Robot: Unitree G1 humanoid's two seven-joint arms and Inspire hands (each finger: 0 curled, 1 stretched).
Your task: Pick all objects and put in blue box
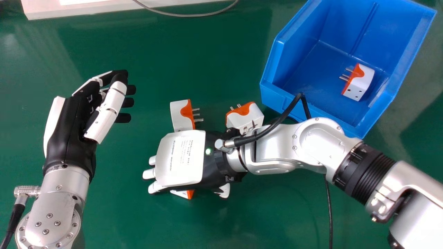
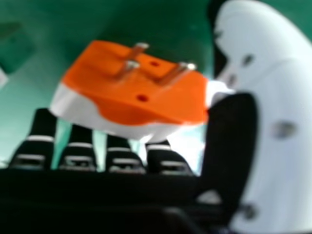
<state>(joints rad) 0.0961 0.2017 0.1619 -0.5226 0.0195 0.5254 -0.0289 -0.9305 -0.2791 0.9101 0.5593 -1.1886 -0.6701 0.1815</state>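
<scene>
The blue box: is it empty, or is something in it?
Not empty: in the head view, one white-and-orange plug adapter lies inside the blue box, with bare floor still showing beside it.

On the back of the right hand [image 1: 181, 157] there is small print [image 1: 173, 155] (it runs sideways); no word can be read surely.

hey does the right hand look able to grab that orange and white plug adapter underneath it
Probably yes. The right hand is open above the adapter, which sits near its thumb and fingers, and nothing visible blocks the way between them.
</scene>
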